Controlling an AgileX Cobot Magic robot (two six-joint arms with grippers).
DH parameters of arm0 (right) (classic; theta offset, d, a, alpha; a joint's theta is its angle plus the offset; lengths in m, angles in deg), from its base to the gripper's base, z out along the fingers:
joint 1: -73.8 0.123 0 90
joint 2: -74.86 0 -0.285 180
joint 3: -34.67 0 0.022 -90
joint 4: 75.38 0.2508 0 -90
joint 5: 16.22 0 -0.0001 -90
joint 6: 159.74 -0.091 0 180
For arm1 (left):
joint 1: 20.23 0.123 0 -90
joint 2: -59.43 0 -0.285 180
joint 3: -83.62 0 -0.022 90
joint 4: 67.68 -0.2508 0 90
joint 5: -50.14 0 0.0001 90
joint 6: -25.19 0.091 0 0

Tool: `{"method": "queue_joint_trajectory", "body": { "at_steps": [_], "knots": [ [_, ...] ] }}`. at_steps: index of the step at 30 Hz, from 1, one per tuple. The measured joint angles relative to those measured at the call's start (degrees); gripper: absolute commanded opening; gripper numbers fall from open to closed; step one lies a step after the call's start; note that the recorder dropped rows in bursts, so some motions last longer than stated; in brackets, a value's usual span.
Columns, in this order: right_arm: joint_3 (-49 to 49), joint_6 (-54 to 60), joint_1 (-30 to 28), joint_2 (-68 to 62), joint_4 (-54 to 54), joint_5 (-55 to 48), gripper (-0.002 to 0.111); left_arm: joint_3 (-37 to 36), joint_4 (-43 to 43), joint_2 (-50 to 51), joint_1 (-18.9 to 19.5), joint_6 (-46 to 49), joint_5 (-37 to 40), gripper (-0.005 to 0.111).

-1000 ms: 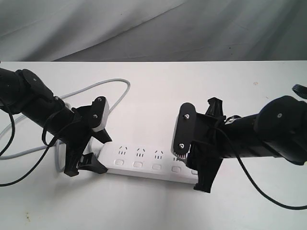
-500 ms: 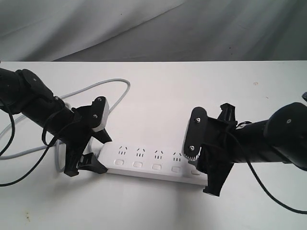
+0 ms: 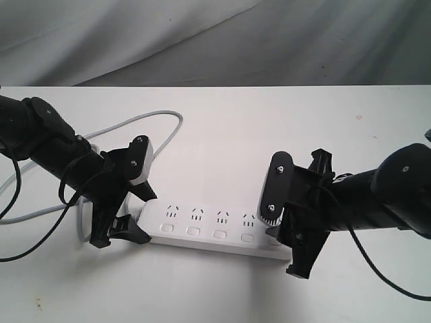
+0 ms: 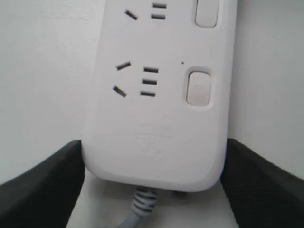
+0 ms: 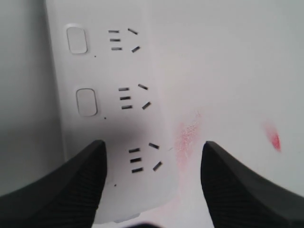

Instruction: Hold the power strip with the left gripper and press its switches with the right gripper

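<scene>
The white power strip (image 3: pixel 209 232) lies flat on the table, its grey cord (image 3: pixel 155 118) looping off behind the left arm. My left gripper (image 3: pixel 121 235) is shut on the strip's cord end; the left wrist view shows its fingers (image 4: pixel 52 180) pressed to both long sides of the power strip (image 4: pixel 156 118), close to a switch (image 4: pixel 198 87). My right gripper (image 3: pixel 289 249) hangs open over the strip's far right end. In the right wrist view, one of the right gripper's (image 5: pixel 153 147) fingers (image 5: pixel 80 185) covers the spot of the last button; two switches (image 5: pixel 86 101) show beyond it.
White table (image 3: pixel 269 121) with a grey cloth backdrop (image 3: pixel 202 40) behind it. Black arm cables trail at the left edge (image 3: pixel 13 195) and lower right (image 3: pixel 377 279). Red smudges (image 5: pixel 187 133) mark the table beside the strip's end.
My right gripper has slid to the right along the strip to its right end and dropped slightly. The left gripper and the strip have stayed put.
</scene>
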Motion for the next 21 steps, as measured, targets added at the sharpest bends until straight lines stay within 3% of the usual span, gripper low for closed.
{"method": "queue_joint_trajectory", "body": {
  "at_steps": [21],
  "knots": [
    [0.0,-0.4,0.0,-2.6,0.1,-0.7,0.055,0.0,0.0,0.0,0.0,0.0,0.0,0.059]
  ]
}}
